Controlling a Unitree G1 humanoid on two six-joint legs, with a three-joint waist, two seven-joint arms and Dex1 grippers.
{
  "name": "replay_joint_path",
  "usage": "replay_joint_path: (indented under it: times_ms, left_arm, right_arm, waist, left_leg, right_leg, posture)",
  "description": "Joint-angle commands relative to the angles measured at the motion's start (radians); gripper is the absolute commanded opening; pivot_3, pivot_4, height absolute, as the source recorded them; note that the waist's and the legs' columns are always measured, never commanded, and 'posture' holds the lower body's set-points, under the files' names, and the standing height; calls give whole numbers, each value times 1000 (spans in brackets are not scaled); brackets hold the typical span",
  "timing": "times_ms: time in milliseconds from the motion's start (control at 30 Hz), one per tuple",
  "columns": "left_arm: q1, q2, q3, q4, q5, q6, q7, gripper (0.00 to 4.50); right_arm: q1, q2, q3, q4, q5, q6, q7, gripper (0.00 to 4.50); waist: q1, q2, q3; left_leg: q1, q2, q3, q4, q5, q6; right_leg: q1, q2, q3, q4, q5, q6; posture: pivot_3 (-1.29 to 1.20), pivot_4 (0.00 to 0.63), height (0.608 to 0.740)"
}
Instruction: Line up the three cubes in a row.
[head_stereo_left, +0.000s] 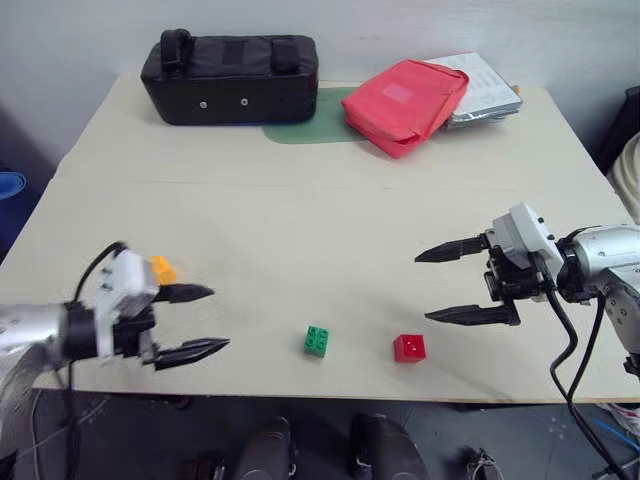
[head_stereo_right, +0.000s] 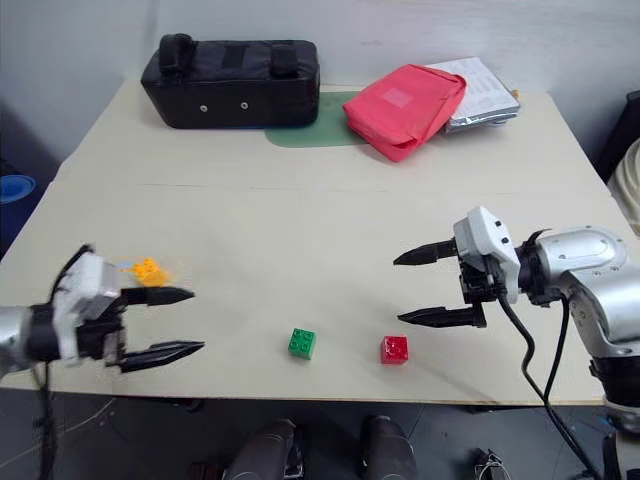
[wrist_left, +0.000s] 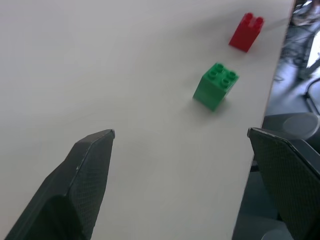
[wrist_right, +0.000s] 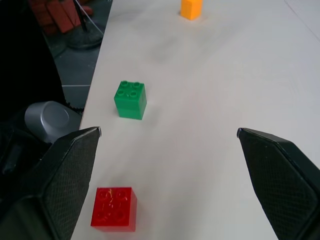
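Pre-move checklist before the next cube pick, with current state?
1. Left gripper open and holding nothing: ok.
2. Right gripper open and holding nothing: ok.
3. Green cube and red cube side by side near the table front edge: ok.
4. Orange cube in line with them: not ok, it sits farther back on the left.
5. Red pouch and black bag away from the cubes: ok.

Beige table (head_stereo_left: 300, 230) carries: black case (head_stereo_left: 230, 78) at 11 o'clock; red pouch (head_stereo_left: 405, 103) and silver packet (head_stereo_left: 487, 90) at 1 o'clock; green mat (head_stereo_left: 312, 128) between them; orange-yellow cube (head_stereo_right: 148, 270) at 8 o'clock; green cube (head_stereo_left: 317, 341) and red cube (head_stereo_left: 410, 347) at 6 o'clock, near the front edge.
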Motion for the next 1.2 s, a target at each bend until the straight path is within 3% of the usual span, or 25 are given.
replay_joint_path:
  times_ms: [33, 200, 367, 533, 700, 900, 1067, 1200]
  left_arm:
    - [166, -79, 177, 14, 71, -109, 48, 4484]
    - [281, -151, 260, 123, 101, -230, 93, 4484]
    - [272, -84, 270, 342, 140, -356, 95, 4484]
    - [69, 77, 168, 520, 125, -369, 97, 4484]
    - [-198, 178, -76, 751, 189, -466, 62, 4484]
    - [-504, 206, -338, 1018, 308, -576, 48, 4484]
    - [-698, 175, -464, 1176, 356, -622, 35, 4484]
    - [-767, 160, -509, 1251, 372, -661, 20, 4484]
  right_arm:
    - [-75, 16, 8, 43, 5, 3, 40, 4500]
    - [-124, 29, 22, 92, -6, -4, 67, 4500]
    - [-111, 30, 16, 81, -12, -9, 71, 4500]
    - [-71, 25, -10, 36, -3, 7, 43, 4500]
    - [-1, 18, -50, -32, 7, 19, -7, 4500]
    - [94, 3, -109, -122, 16, 34, -64, 4500]
    - [163, -1, -144, -177, 21, 39, -104, 4500]
    - [208, -8, -176, -214, 37, 52, -130, 4500]
  waist:
    - [-4, 0, 0]
    - [6, 0, 0]
    - [-1, 1, 0]
    - [4, 1, 0]
    - [-8, 2, -1]
    - [-11, 2, -1]
    - [-7, 2, -1]
    - [-5, 1, -1]
  left_leg:
    - [0, 0, 0, 0, 0, 0]
    - [1, 0, -1, 0, -4, -1]
    - [1, 0, 0, -2, -7, 0]
    - [1, 0, 0, -2, -7, -2]
    - [1, -1, 1, -4, -6, -1]
    - [1, 0, 7, -4, -6, 0]
    - [2, 0, 11, -3, -5, 1]
    - [2, -1, 11, -2, -5, 2]
  right_leg:
    - [0, 0, 0, 0, 0, 0]
    - [0, -1, -1, 1, -1, -2]
    - [-2, -2, -1, 1, -2, -4]
    - [-2, -4, -1, 3, -2, -4]
    - [-3, -5, -2, 3, -2, -4]
    - [-4, -4, -8, 7, -2, -3]
    - [-5, -4, -8, 9, -1, -2]
    - [-5, -5, -7, 10, -1, -2]
  posture:
    - [0, 150, 740]
    - [0, 150, 740]
    - [0, 150, 740]
    - [0, 150, 740]
    - [0, 150, 740]
    - [0, 150, 740]
    - [0, 150, 740]
    - [0, 150, 740]
